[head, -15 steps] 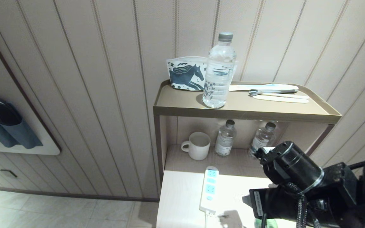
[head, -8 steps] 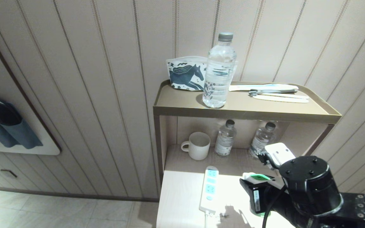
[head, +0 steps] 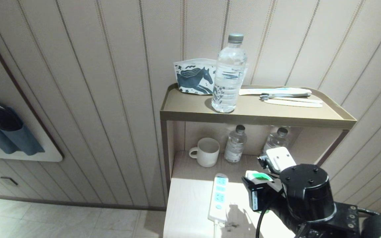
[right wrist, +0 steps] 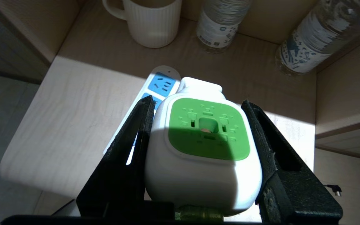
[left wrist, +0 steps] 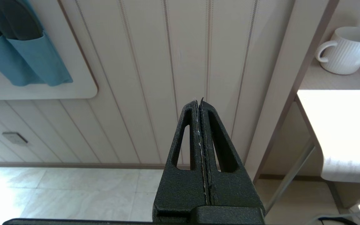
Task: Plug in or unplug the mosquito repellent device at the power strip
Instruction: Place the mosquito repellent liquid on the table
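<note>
— Power strip (head: 219, 197)?
— Flat on the lower shelf (head: 190, 211), long axis running near to far, cord end nearest; socket faces up.
— Right gripper (right wrist: 198, 125)?
— Above the shelf just right of the strip, both fingers clamped on the mosquito repellent device (right wrist: 203, 150).
— Device attitude?
— Green top faces up, plug stub towards the far side; prongs hidden.
— Left gripper (left wrist: 199, 104)?
— Off to the left of the shelf unit, fingers pressed together, holding nothing.
</note>
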